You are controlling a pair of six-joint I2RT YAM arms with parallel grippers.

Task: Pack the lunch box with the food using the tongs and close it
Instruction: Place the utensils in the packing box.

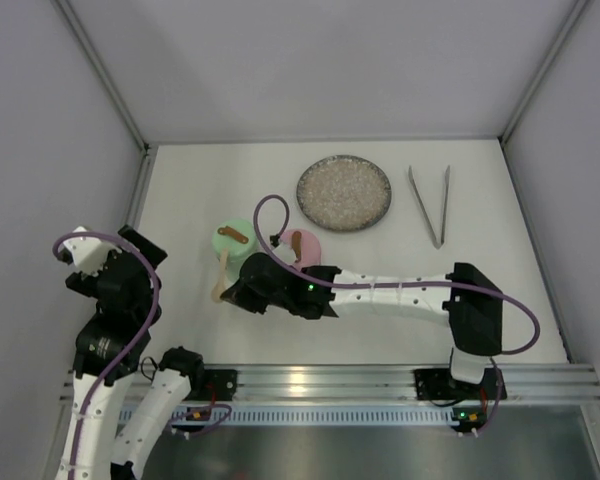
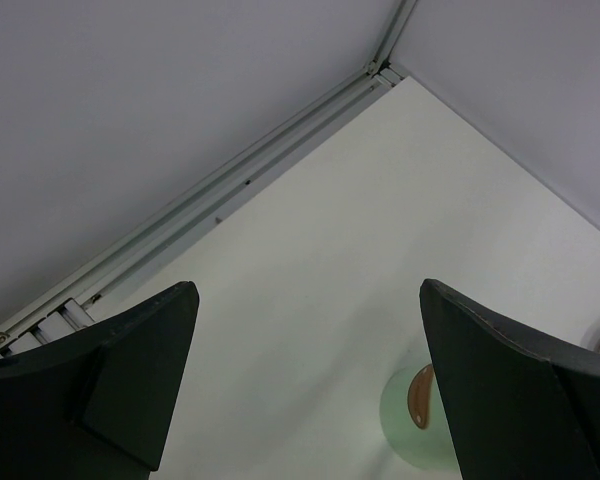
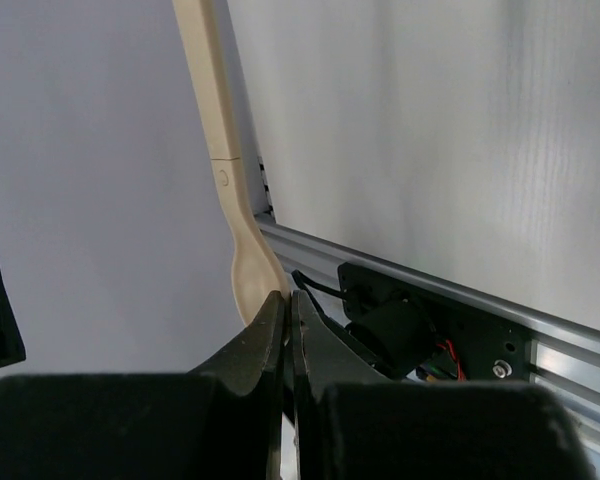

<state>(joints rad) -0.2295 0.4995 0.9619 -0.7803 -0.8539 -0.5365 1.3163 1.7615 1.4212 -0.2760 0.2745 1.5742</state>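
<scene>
The silver tongs (image 1: 432, 205) lie in a narrow V on the table at the back right, away from both grippers. The lunch box shows as a round green container (image 1: 235, 240) with a brown strap and a round pink one (image 1: 302, 243) beside it, partly hidden by the right arm. No food shows in any view. My right gripper (image 1: 232, 295) reaches across to the left and is shut on the bowl end of a light wooden spoon (image 3: 220, 150). My left gripper (image 2: 308, 300) hangs open and empty at the left, with the green container (image 2: 405, 415) by its right finger.
An empty speckled grey plate (image 1: 343, 192) sits at the back centre. The wooden spoon (image 1: 221, 275) points from my right gripper toward the green container. Grey walls close the table at the left, back and right. A metal rail (image 1: 330, 380) runs along the near edge.
</scene>
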